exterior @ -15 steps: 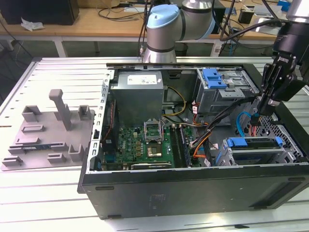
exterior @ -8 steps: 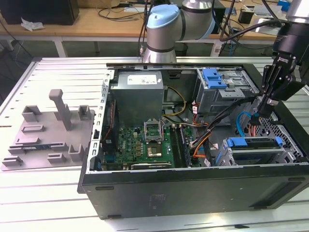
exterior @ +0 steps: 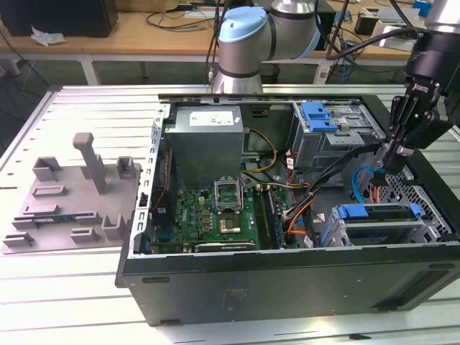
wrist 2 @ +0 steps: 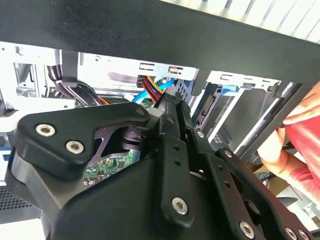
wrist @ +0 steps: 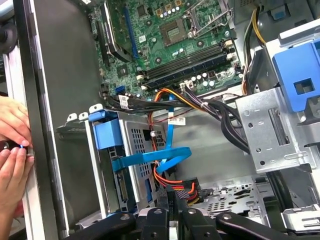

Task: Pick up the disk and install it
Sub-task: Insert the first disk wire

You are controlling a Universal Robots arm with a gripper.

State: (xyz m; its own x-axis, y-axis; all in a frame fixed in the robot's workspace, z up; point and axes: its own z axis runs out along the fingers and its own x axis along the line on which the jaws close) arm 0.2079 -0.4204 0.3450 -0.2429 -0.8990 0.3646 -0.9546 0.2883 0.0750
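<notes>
Inside your open black computer case, the silver disk in its blue plastic carrier sits in the grey perforated bay; installing isn't finished. Your black gripper hovers above, jaws together on a cable plug; leaving means clearing the blue cable.

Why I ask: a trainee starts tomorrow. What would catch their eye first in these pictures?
The open black computer case lies on its side, green motherboard bared. The pincer hangs over the case toward the exterior view's right, near a blue-trimmed drive cage. In the first wrist view a person's hand is at the case's edge.
</notes>
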